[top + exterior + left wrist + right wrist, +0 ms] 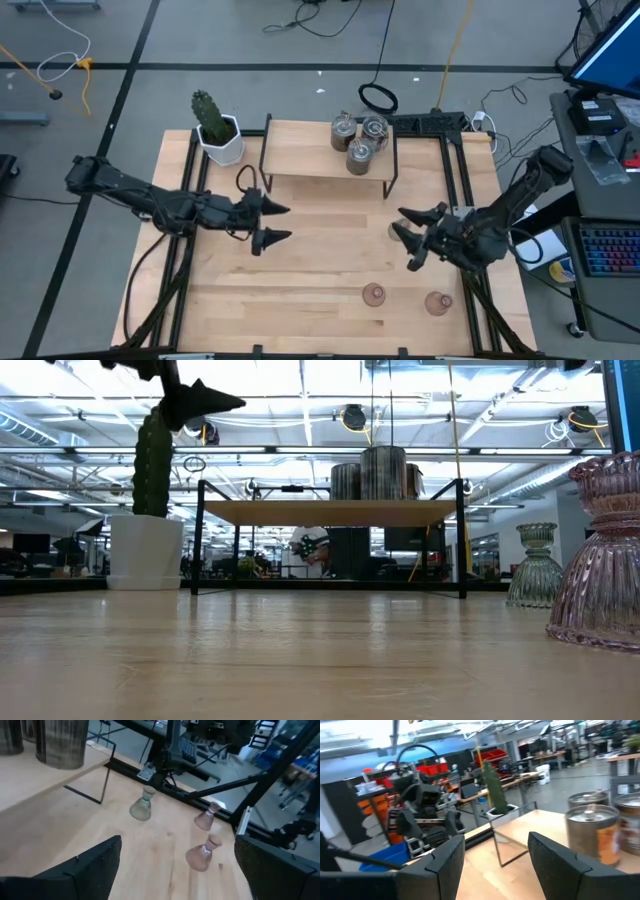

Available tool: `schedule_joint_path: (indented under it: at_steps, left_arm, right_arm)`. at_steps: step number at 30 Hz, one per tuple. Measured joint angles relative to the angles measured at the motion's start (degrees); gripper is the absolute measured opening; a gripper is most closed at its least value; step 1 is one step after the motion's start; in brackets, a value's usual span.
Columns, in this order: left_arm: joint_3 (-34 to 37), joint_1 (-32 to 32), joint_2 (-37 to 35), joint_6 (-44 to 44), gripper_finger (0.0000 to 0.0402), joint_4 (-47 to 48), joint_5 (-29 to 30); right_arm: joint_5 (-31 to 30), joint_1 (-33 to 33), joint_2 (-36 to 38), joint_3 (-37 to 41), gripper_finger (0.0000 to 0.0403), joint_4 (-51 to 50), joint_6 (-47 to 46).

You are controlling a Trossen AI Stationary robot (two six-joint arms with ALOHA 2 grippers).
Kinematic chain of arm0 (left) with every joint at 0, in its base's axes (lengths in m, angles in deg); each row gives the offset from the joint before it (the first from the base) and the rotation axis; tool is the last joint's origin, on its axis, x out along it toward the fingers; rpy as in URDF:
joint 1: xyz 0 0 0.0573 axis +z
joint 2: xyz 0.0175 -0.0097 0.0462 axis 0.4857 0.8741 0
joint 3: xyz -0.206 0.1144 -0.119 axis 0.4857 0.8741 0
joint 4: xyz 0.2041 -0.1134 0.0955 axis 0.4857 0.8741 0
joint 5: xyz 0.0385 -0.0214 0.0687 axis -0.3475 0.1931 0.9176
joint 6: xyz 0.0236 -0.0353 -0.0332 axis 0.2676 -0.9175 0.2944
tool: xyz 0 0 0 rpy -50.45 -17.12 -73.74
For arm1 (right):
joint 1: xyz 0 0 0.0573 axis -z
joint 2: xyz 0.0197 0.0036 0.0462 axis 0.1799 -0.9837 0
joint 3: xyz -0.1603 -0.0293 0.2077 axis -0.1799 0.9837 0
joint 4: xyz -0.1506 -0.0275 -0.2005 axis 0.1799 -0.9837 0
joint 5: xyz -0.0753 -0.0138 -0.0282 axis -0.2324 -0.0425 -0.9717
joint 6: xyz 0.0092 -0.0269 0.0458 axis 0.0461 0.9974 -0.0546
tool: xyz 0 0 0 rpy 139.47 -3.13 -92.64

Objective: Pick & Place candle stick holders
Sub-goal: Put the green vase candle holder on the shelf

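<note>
Six candle stick holders, all placed here against one landmark: the low wooden shelf [320,165] on its black frame.

Left gripper [283,223]: off the shelf's front left corner, fingers spread wide, nothing between them, nose aimed along the shelf's front toward the loose glass pieces.

Right gripper [405,238]: off the shelf's front right leg, fingers parted, likewise empty.

On the shelf's right end, clustered close together: three silvery holders [360,140], round metal drums, upright.

Off the shelf, on bare table: pale green holder [141,806] just in front of the shelf's right leg, beside the right gripper's fingertips; two pink holders [374,294] well in front of the shelf, toward its right end. All three bell-shaped, fluted glass, upright, long axis vertical, narrow neck on top.

Probable reading: right arm far nearer the green piece, left arm a whole shelf-front away from it; a sideways pinch at the slim neck seemingly the natural approach.
</note>
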Motion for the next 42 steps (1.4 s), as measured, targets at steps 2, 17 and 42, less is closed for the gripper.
schedule_joint_path:
  at_steps: [2,17,42]
  left_arm:
    - [2.12,-0.32,-0.4,-0.37,0.0386,-2.41,-0.46]
    - [5.18,-0.75,-2.75,1.93,0.0383,-4.25,-1.96]
    - [5.18,-0.75,-2.76,2.37,0.038,-4.23,-3.41]
  right_arm:
    - [2.43,1.15,0.01,-0.65,0.021,-4.17,-3.1]
    - [32.04,17.75,0.01,-11.08,0.021,-44.43,-24.99]
    - [66.24,38.68,-1.01,-24.4,0.0224,-115.03,-56.01]
